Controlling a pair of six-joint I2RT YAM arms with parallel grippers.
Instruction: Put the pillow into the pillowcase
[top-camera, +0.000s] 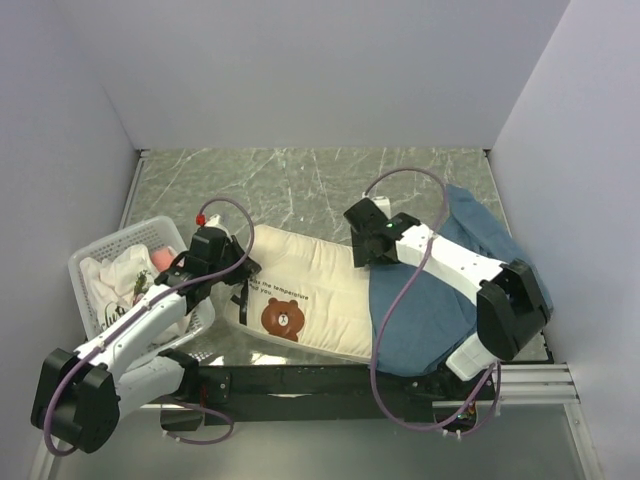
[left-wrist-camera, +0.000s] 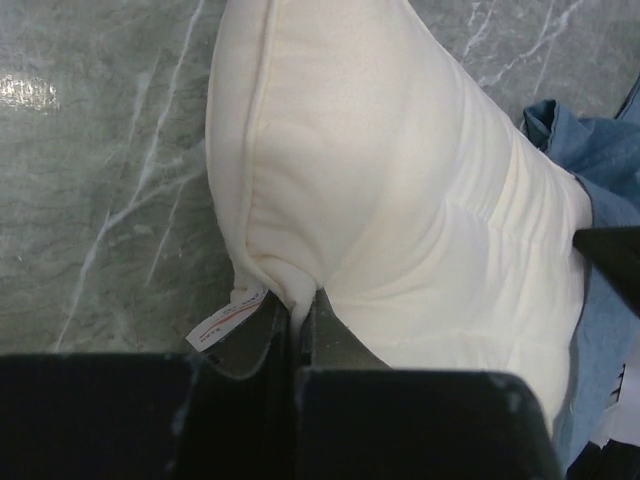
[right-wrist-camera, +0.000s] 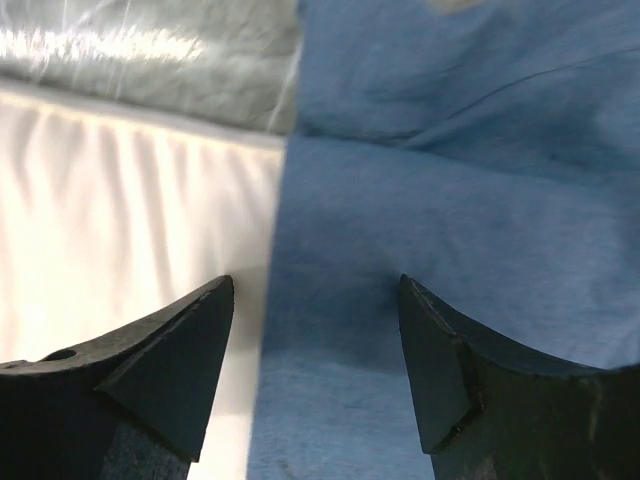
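Left arm reaches in from near left; left gripper (left-wrist-camera: 300, 318) is clamped on the left end of the pillow (top-camera: 315, 280), beside its tag (left-wrist-camera: 225, 322). We see the pillow mid-table, its right end inside the blue pillowcase (top-camera: 430, 320). Farther back, the right arm folds leftward, right gripper (right-wrist-camera: 315, 295) spread wide over the pillowcase's mouth.

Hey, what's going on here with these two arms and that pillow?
The two arms are working the cream pillow into a blue pillowcase. The pillow's right end is already inside the case, and the end with the bear face sticks out. The left gripper is pinched shut on the pillow's corner beside its small white tag. The right gripper hangs open over the pillowcase's edge where it meets the pillow. A white basket holding cloth sits off to the left.
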